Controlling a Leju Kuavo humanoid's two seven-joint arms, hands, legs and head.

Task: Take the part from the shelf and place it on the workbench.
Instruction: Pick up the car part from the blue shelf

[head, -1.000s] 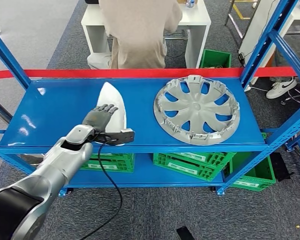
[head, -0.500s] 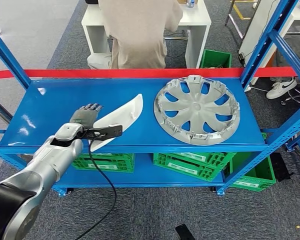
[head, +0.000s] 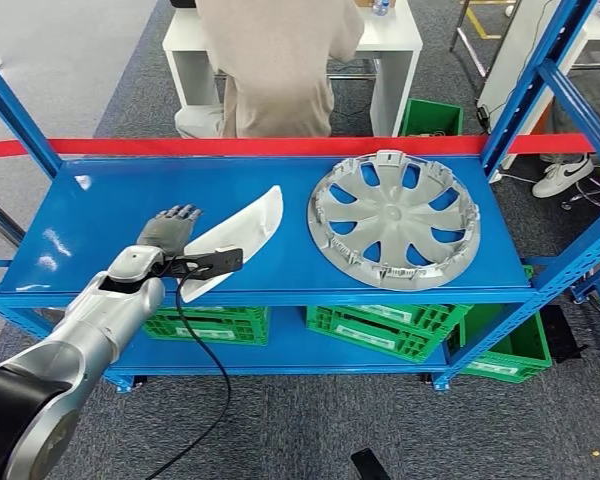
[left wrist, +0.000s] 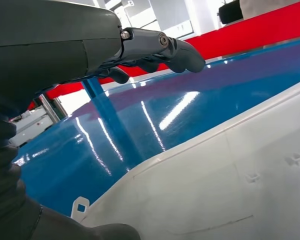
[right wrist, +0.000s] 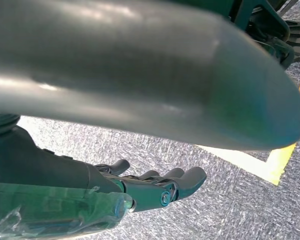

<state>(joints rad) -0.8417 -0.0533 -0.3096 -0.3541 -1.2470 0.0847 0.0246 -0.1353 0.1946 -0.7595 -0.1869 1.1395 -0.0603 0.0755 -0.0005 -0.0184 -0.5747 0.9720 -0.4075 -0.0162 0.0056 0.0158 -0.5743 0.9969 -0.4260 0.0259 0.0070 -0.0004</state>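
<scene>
— Shelf top tier, seen from my head camera: what is the left hand doing?

— My left hand lies flat over the blue surface, fingers stretched out straight and slightly apart, closed on nothing. From the wrist camera the fingers hover above the glossy blue sheet, with daylight between them and the white part below.

— Is it touching the part?

— I cannot tell for certain. In the head view the white part lies just beside the hand on its right, a long curved shell running diagonally toward the back of the shelf. The thumb sits at the part's near edge, but contact is not clear.

— And the rest of the tier?

— A silver wheel cover rests flat on the right half, well apart from the part. A person in beige sits behind the red rail.

— The right hand?

— My right hand hangs over grey carpet, fingers extended, holding nothing.
</scene>
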